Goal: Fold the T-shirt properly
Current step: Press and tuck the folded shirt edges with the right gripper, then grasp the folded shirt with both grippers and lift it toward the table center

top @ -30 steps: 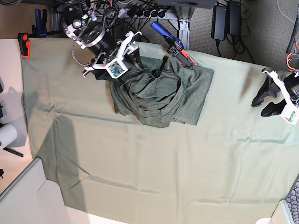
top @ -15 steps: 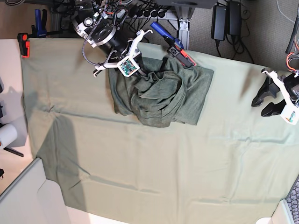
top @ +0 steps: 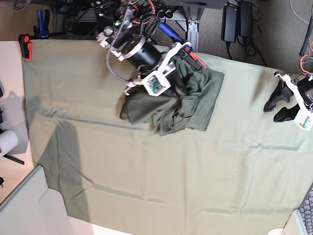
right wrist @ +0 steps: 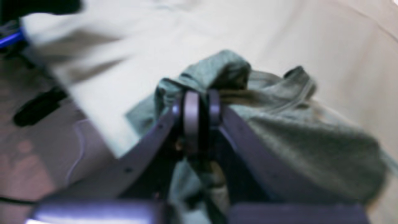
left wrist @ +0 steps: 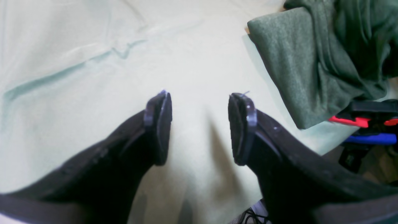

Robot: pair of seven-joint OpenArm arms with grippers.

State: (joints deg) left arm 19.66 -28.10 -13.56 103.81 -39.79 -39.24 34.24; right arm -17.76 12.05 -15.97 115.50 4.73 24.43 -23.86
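The dark olive T-shirt (top: 195,105) lies bunched at the back middle of the pale green tablecloth (top: 146,171). My right gripper (top: 182,87) is over its top. In the right wrist view that gripper (right wrist: 200,102) is shut on a raised fold of the T-shirt (right wrist: 311,149), and the picture is blurred. My left gripper (top: 281,103) hovers at the table's right edge, well away from the shirt. In the left wrist view it (left wrist: 199,102) is open over bare cloth with nothing between its fingers, and a flat corner of the T-shirt (left wrist: 289,62) shows at the upper right.
A red and blue clamp (top: 190,53) grips the back table edge just behind the shirt, and shows too as the clamp (left wrist: 367,124) in the left wrist view. An orange clamp (top: 24,46) sits at the back left corner. A grey bin (top: 24,205) stands at the front left.
My right gripper has shut on the shirt's left part and swung right over the garment, pulling fabric with it. The left arm has not moved.
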